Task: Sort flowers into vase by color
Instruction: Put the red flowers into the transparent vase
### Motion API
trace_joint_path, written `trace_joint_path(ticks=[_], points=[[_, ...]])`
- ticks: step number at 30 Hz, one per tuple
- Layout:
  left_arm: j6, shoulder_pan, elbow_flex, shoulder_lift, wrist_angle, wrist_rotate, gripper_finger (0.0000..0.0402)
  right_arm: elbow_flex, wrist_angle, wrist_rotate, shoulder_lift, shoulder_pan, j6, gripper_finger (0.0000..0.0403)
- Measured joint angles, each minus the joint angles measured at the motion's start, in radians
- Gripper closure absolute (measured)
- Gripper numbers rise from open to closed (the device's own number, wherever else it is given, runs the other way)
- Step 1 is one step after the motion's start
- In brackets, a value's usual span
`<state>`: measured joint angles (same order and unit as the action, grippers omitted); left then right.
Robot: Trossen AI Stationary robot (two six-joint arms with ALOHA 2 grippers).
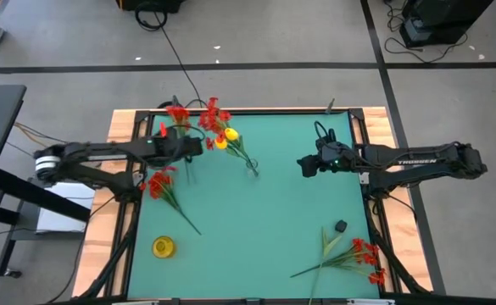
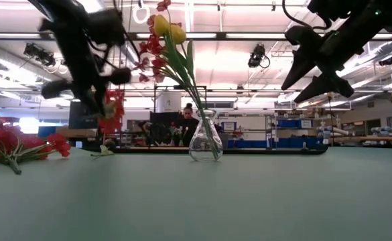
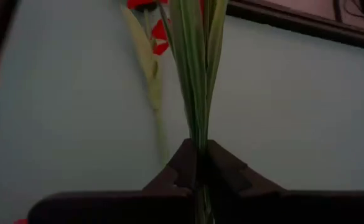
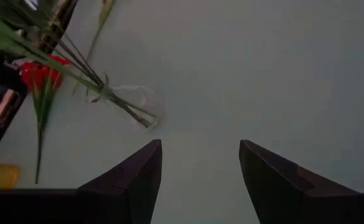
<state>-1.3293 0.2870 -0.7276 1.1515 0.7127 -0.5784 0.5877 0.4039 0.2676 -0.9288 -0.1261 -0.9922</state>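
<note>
A small dark object (image 1: 340, 226) lay on the green surface (image 1: 273, 212) toward the lower right of the overhead frame. A yellow round thing (image 1: 164, 246) sat near the lower left corner of the surface. Pale wooden boards (image 1: 122, 125) edged the surface on both sides. Black cables (image 1: 175, 55) trailed across the grey floor at the top. In the low view a person (image 2: 187, 124) stood in the room behind.

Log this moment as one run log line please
left gripper: shut on red flower stem, raised | right gripper: open, hovering | vase: upright, holds red and yellow flowers
</note>
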Motion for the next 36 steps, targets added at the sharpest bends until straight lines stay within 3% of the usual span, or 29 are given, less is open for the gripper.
trace_joint_path(ticks=[5, 10, 14, 17, 23, 30, 33, 36], points=[[0.024, -0.047, 0.0, -0.166, 0.19, -0.016, 0.0377, 0.0, -0.001, -0.01, -0.024, -0.001, -0.133, 0.018], [-0.004, -0.162, -0.001, -0.289, 0.215, -0.001, 0.0377, 0.0, -0.038, -0.048, -0.051, 0.018, -0.25, 0.018], [-0.093, -0.343, -0.001, -0.356, 0.194, 0.04, 0.0377, 0.0, -0.102, -0.075, -0.062, 0.083, -0.335, 0.018], [-0.217, -0.511, -0.001, -0.384, 0.188, -0.005, 0.0377, 0.0, -0.174, -0.071, -0.068, 0.157, -0.372, 0.018], [-0.358, -0.8, -0.002, -0.369, 0.117, -0.079, 0.0377, 0.0, -0.3, 0.024, -0.068, 0.276, -0.44, 0.018], [-0.354, -0.95, -0.002, -0.282, -0.007, 0.181, 0.0377, 0.0, -0.362, 0.027, -0.067, 0.317, -0.472, 0.018], [-0.341, -0.994, -0.002, -0.225, -0.148, 0.208, 0.0377, 0.0, -0.361, 0.019, -0.067, 0.317, -0.481, 0.018], [-0.213, -1.012, -0.002, -0.165, -0.352, 0.211, 0.0377, 0.0, -0.368, 0.013, -0.067, 0.329, -0.479, 0.018]])
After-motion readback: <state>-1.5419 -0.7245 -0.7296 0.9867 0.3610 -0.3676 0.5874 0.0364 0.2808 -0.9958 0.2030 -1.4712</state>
